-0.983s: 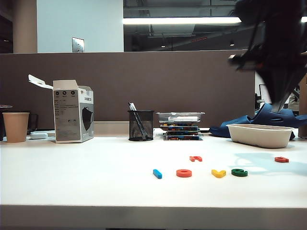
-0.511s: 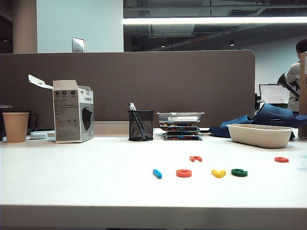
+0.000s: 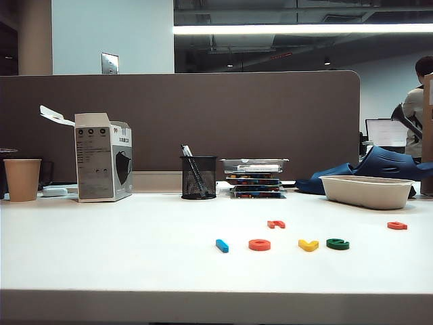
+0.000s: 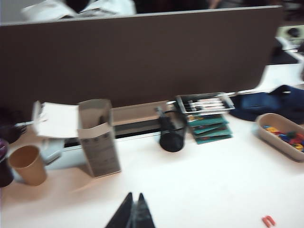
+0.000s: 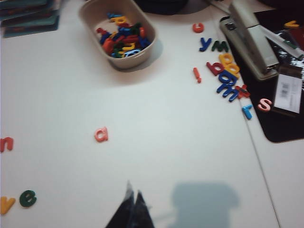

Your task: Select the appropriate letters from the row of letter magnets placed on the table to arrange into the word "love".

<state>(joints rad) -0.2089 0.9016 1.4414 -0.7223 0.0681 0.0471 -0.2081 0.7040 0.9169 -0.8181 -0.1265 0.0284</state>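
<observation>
On the white table four letter magnets lie in a row: blue bar, orange-red ring, yellow V, dark green e. Behind them lie an orange-red arch letter and, further right, another orange-red letter. Neither arm shows in the exterior view. My right gripper is shut and empty, high over the table, with the green e and yellow V off to one side. My left gripper is shut and empty, well above the table.
A mask box, paper cup, mesh pen holder, stacked books and a beige tray stand along the back. The tray holds several spare letters. More loose letters and a stapler lie beyond it.
The dark right arm that filled the upper right of the exterior view one second ago has pulled out of view, and its shadow on the table is gone. The letters have not moved.
</observation>
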